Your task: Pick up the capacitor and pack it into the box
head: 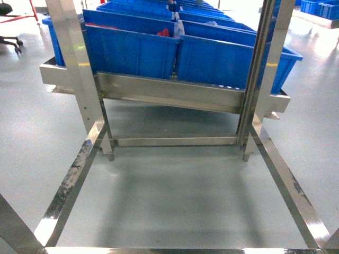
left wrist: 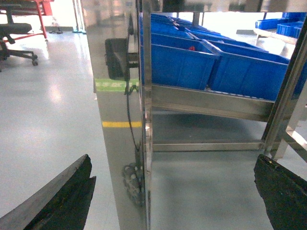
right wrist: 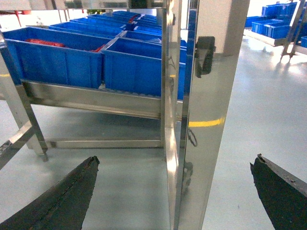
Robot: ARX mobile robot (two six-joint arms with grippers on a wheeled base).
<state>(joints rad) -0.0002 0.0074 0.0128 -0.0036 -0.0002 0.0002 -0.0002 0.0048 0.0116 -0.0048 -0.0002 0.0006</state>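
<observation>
two large blue plastic bins (head: 159, 50) stand side by side at the front of a sloped stainless steel rack shelf (head: 169, 92) in the head view, and more blue bins run back behind them in rows whose number cannot be told. red items (head: 164, 33) show inside the left front bin, too small to name. two polished steel uprights cross this view: a left steel post (head: 74, 63) and a right steel post (head: 265, 69). two low steel rails (head: 69, 185) run along the grey floor (head: 169, 196) toward the camera, joined by a cross bar near the bottom edge. neither arm appears in the head view.

the pale pink tub with the white lid, and any capacitor, are not in view in any of the three pictures.

in the left wrist view the left gripper (left wrist: 172, 196) has its two black fingers (left wrist: 62, 201) spread wide apart with nothing between them, one at each lower corner. a mirror-like steel post (left wrist: 122, 110) stands straight ahead of it and blocks much of the way to the bins. a black office chair (left wrist: 17, 36) sits far left on the floor.

in the right wrist view the right gripper (right wrist: 175, 191) is likewise spread wide and holds nothing, its two dark fingers (right wrist: 57, 201) at the lower corners. another steel post (right wrist: 206, 110) rises directly in front, between it and the bins; a yellow stripe is reflected on it. a further stack of blue bins (right wrist: 276, 19) stands far right in the background.
</observation>
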